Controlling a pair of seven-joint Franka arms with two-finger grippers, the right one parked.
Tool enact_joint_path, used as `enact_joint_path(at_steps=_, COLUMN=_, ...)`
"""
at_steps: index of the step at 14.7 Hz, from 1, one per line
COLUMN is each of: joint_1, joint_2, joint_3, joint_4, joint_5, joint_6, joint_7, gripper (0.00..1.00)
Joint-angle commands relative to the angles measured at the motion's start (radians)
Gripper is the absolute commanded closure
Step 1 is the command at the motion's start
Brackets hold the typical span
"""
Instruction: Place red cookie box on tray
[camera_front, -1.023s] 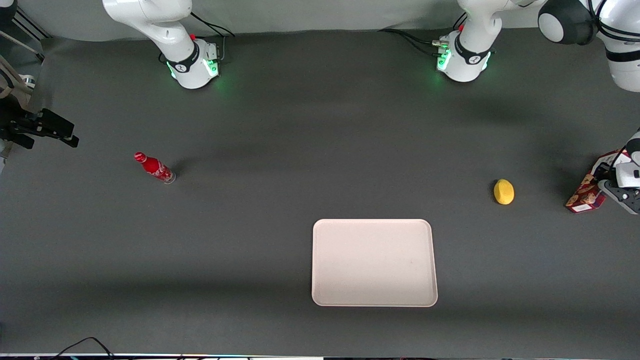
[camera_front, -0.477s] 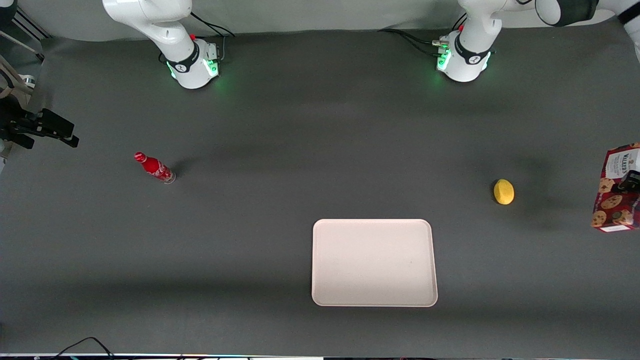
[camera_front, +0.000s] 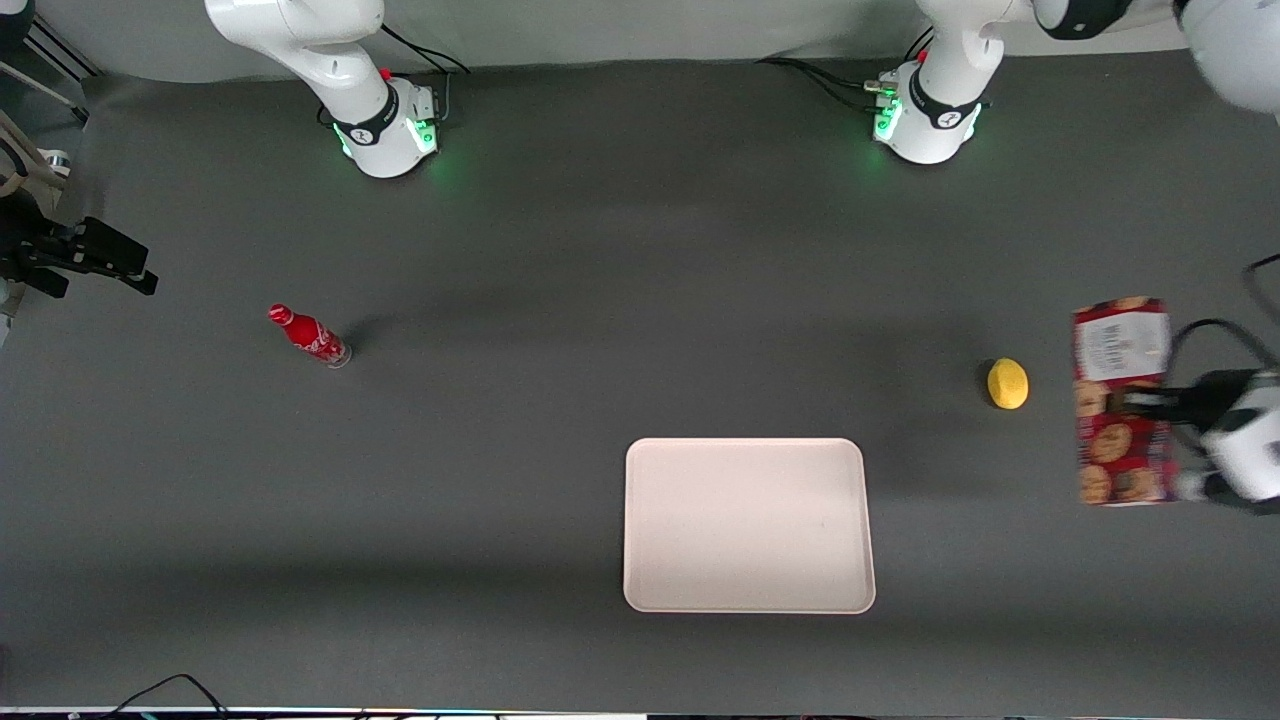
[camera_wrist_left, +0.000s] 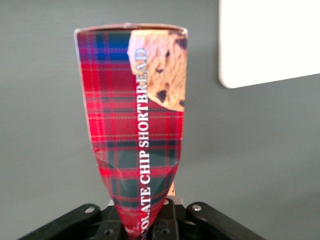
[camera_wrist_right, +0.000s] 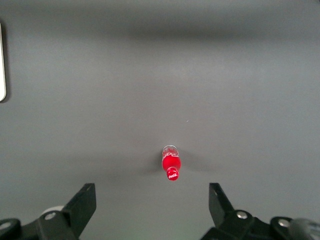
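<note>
Now your red cookie box (camera_front: 1121, 400) is off the table and carried in the air, where a second ago it was tipped up at the table's edge toward the working arm's end. The gripper (camera_front: 1150, 404) is clamped on the box at mid-length, and the wrist view shows the cardboard (camera_wrist_left: 135, 135) pinched in between the jaws. From the front camera, the box now hangs just beside the lemon (camera_front: 1007, 383), at its three o'clock. The tray (camera_front: 749, 525) sits at about eight o'clock from the box, well apart and bare. So the lift looks done; you probably have the carry over the tray and the set-down left.
</note>
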Motion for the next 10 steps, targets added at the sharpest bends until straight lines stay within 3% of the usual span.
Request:
enact_joint_path(at_steps=1, joint_1=0.003, joint_2=0.061, joint_3=-0.244, joint_4=0.028, joint_5=0.091, joint_6=0.113, joint_7=-0.271, gripper=1.00)
enact_joint_path(at_steps=5, joint_1=-0.019, joint_2=0.196, joint_3=-0.412, joint_4=0.023, joint_5=0.212, joint_6=0.348, joint_7=-0.453, gripper=1.00)
enact_joint_path(at_steps=10, joint_1=-0.051, joint_2=0.329, joint_3=-0.426, joint_4=0.025, joint_5=0.249, joint_6=0.580, joint_7=-0.473, gripper=1.00)
